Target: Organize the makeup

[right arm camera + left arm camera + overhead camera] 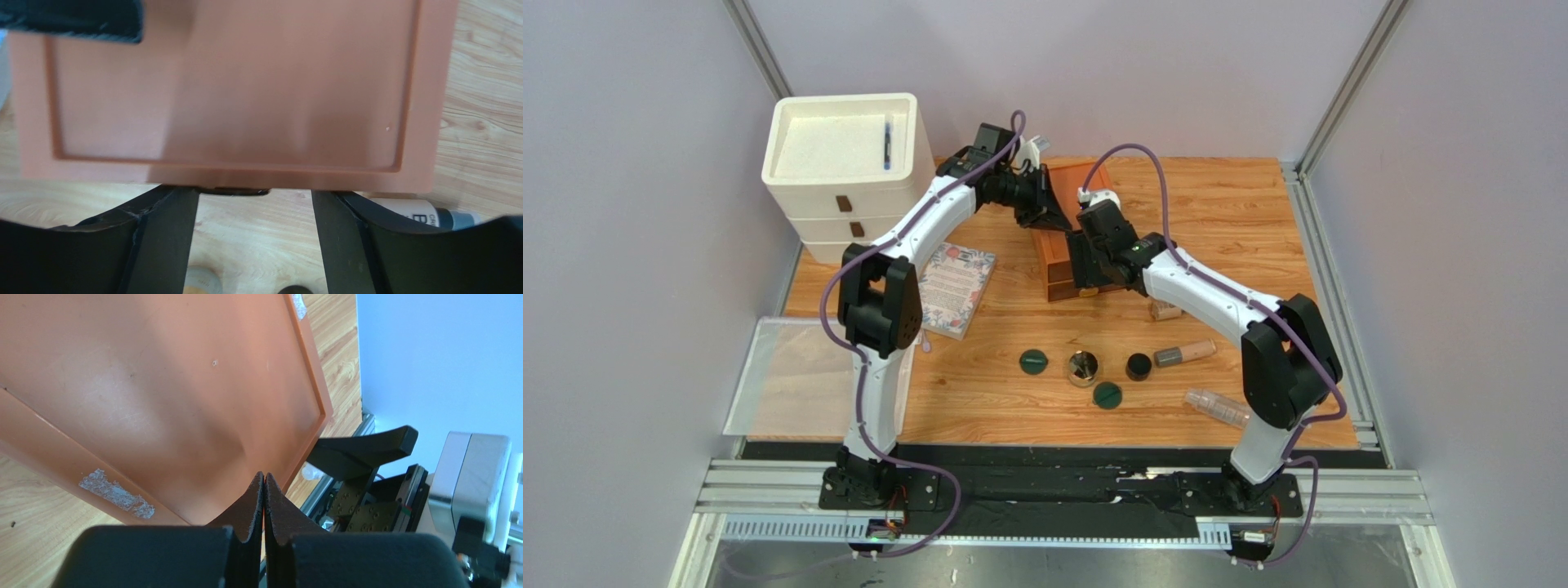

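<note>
The makeup lies on the wooden table in front of the orange-brown drawer box [1058, 251]: two dark green compacts [1033, 361] [1107, 396], a shiny compact [1084, 368], a black jar [1138, 365], two beige tubes [1185, 355] [1165, 311] and a clear bottle [1217, 408]. My left gripper [264, 478] is shut with nothing visible between its fingers, its tip over the box's flat top [159, 398]. My right gripper [255, 199] is open at the box's front, its fingers standing on either side of the dark handle [233, 191]. One dark-capped tube [430, 215] lies just right of it.
A white drawer unit [848, 159] with a pen on top stands at the back left. A floral notebook [955, 288] lies left of the box, and a clear flat tray [787, 374] overhangs the table's left edge. Metal rails run along the right edge.
</note>
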Robot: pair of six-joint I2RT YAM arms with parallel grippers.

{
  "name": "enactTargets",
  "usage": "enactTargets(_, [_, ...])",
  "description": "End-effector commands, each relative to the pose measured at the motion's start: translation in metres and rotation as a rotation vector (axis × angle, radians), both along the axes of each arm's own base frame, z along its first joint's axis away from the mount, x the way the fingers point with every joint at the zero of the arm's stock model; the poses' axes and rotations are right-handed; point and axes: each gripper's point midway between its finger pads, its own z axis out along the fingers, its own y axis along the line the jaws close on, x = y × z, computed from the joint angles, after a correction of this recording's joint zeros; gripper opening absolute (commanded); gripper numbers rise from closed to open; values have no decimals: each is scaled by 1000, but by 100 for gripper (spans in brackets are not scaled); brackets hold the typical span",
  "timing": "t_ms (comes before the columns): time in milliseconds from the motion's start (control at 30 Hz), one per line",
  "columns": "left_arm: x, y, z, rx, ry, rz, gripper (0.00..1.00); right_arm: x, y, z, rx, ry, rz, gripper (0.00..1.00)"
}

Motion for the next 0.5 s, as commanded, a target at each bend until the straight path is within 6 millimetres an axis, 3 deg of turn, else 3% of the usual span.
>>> enactTargets(0, [-3, -2, 9, -3, 25, 6, 0, 26, -5, 21, -35, -119, -71, 67])
enactTargets(300, [-10, 2, -9, 40, 80, -2, 0, 34, 4, 22, 11, -155, -65, 60])
enactTargets(367, [-11, 3, -12, 48, 93, -2, 0, 34, 6, 21, 17, -156, -59, 52])
enactTargets(467, [-12, 4, -19, 64, 118, 0, 0, 32, 9, 20, 32, -148, -41, 27])
